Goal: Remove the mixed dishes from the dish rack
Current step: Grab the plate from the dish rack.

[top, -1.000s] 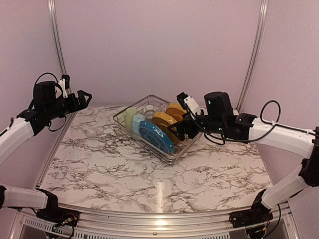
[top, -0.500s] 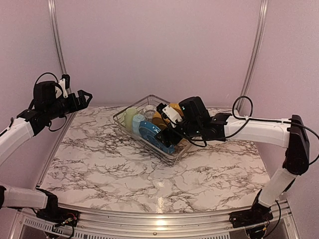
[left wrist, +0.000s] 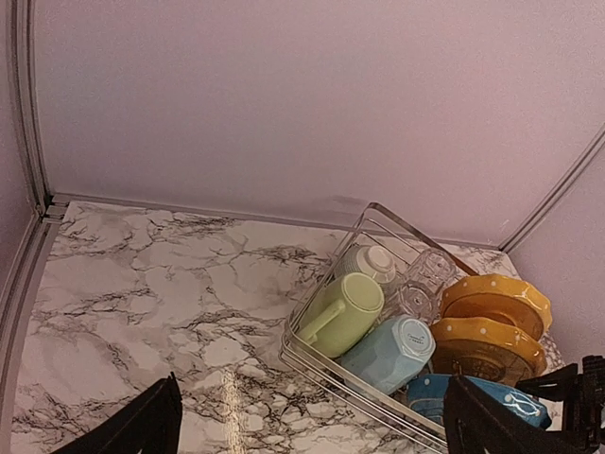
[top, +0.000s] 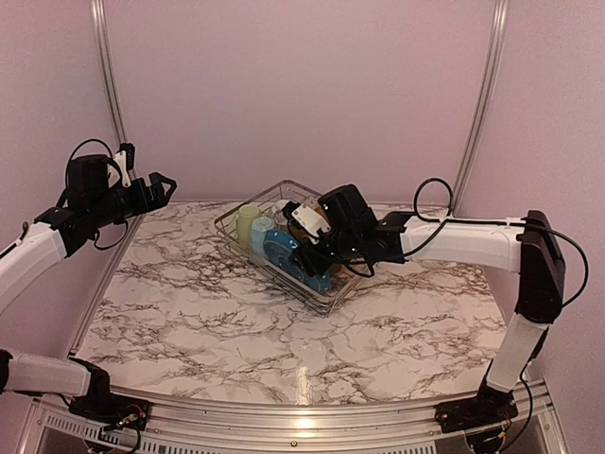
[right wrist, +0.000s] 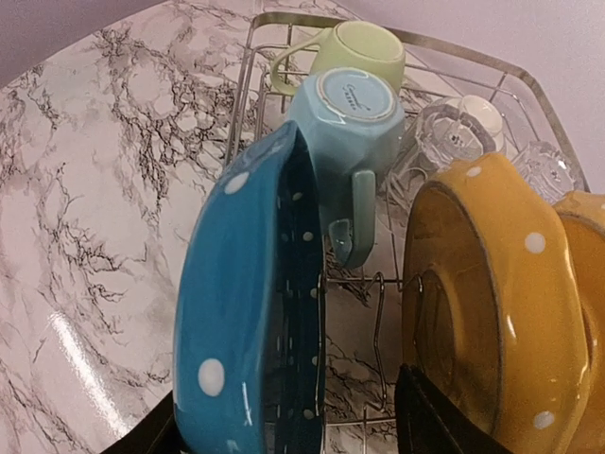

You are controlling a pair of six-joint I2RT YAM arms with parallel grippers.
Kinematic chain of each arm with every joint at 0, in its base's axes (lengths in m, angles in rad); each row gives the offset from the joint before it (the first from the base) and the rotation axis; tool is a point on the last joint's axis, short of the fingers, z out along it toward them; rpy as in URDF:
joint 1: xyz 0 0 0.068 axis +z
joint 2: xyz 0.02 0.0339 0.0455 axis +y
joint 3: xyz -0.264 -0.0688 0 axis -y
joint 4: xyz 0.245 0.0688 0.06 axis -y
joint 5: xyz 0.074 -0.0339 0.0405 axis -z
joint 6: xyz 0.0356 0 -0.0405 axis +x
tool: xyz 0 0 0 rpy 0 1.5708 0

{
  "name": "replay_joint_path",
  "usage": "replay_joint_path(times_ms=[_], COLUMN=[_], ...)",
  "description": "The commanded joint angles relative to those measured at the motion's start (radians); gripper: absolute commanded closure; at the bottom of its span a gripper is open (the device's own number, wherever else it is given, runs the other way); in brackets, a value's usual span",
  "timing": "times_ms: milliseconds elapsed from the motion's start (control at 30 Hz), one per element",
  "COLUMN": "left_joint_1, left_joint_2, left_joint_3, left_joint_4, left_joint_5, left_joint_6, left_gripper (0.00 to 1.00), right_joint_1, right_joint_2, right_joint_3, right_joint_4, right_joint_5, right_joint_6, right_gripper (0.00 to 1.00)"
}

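Blue glaze with white dots marks my target: the blue plate (right wrist: 250,312) is standing on edge in the dish rack (left wrist: 378,210), in the slot on the side facing the table's near edge. The rack itself is sitting toward the far edge of the table (top: 189,312), roughly midway between its left and right edges.

I am judging this as the very first unloading step, since everything is sitting in the rack: two yellow-orange plates (right wrist: 482,312) upright beside the blue one, the light blue mug (right wrist: 345,113), the pale green cup (right wrist: 354,47) and the clear glass (right wrist: 444,132) lying behind them.

The right tool (right wrist: 284,421) is straddling the blue plate's upper rim, jaws apart. One jaw is lying just beside the plate's outer face. The other is standing clear of its inner face, in the gap toward the nearest yellow plate. Nothing is gripped yet. The left tool (top: 159,186) is hovering spread wide and holding nothing over the left side of the table.

Next, I am thinking the right jaws need to pinch the rim firmly. Then the plate should go straight up along the dividers, clear of the mug handle just beside it, before heading to bare table.
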Motion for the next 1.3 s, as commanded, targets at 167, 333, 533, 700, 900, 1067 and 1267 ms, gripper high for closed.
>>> replay_joint_path(times_ms=[167,333,533,700,900,1067,1267], left_joint_1=[-0.002,-0.002,-0.002,-0.002,-0.002,-0.002,-0.002], left_joint_2=[0.013,0.02,0.021,0.021,0.023,0.025,0.027], left_joint_3=[0.014,0.015,0.017,0.018,0.018,0.02,0.021], left_joint_4=[0.0,0.002,0.001,0.0,0.0,-0.003,-0.006], left_joint_5=[-0.008,0.0,0.006,0.005,0.008,0.011,0.015], left_joint_6=[-0.002,-0.007,-0.006,-0.005,-0.007,-0.006,-0.006], left_gripper=[0.01,0.01,0.01,0.01,0.01,0.01,0.01], right_joint_1=[0.031,0.031,0.031,0.032,0.031,0.031,0.032], right_joint_2=[0.046,0.053,0.059,0.078,0.099,0.105,0.1], right_joint_3=[0.073,0.098,0.12,0.137,0.161,0.176,0.193], right_joint_4=[-0.039,-0.066,-0.087,-0.102,-0.113,-0.113,-0.13], right_joint_5=[0.044,0.039,0.011,0.016,0.013,0.014,-0.017], right_joint_6=[-0.035,-0.048,-0.059,-0.06,-0.066,-0.09,-0.106], right_gripper=[0.38,0.42,0.58,0.63,0.62,0.72,0.8])
